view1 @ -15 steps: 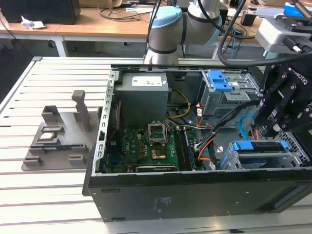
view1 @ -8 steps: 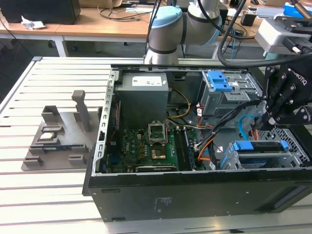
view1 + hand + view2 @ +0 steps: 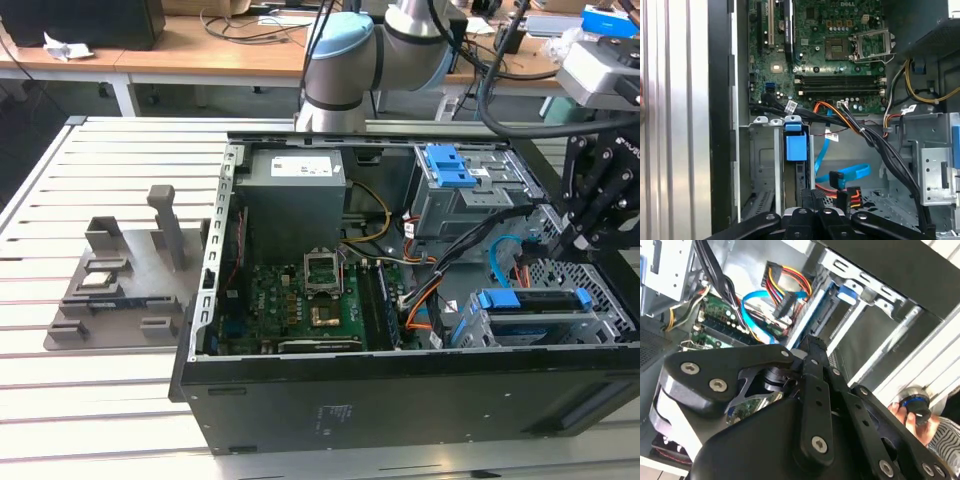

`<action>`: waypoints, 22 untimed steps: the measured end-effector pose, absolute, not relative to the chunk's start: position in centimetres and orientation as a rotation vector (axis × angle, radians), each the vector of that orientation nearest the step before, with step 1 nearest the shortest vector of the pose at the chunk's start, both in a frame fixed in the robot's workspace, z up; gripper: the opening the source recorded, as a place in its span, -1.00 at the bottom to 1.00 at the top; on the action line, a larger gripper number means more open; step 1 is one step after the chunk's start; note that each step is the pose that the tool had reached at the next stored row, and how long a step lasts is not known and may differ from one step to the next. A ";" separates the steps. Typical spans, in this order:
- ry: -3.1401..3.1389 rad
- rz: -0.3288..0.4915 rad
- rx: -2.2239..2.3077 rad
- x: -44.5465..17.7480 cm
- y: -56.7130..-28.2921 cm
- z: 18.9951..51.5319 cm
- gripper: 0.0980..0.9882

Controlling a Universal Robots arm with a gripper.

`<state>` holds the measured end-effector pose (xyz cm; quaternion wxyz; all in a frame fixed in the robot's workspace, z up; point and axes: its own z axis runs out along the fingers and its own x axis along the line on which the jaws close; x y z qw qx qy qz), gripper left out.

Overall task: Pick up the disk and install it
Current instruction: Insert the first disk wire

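The claw (image 3: 572, 232) sits at the case's (image 3: 400, 400) 3 o'clock edge, above the drive cage (image 3: 545, 325). The disk (image 3: 530, 300) stands seated in that cage. The claw is shut. Risk: loose cables (image 3: 845, 175) beside the cage could snag the linkage.

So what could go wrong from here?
The loose blue cable and orange wires lie right by the claw, so it might snag them. The blue-railed disk sits at the metal cage; pushed crooked, it could jam. A person's hand is also close to the arm.
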<state>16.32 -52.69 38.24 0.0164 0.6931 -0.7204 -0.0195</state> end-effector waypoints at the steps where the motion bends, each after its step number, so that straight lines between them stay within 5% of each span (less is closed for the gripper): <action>1: -2.240 -0.060 2.154 16.3 -52.1 37.8 -0.98; 5: -2.237 -0.054 2.152 17.1 -49.4 37.0 -0.98; 14: -2.236 -0.046 2.146 17.4 -49.4 37.0 -0.96; 18: -2.236 -0.046 2.146 17.4 -49.4 37.0 -0.54; 22: -2.231 -0.032 2.139 17.4 -49.4 36.3 -0.54</action>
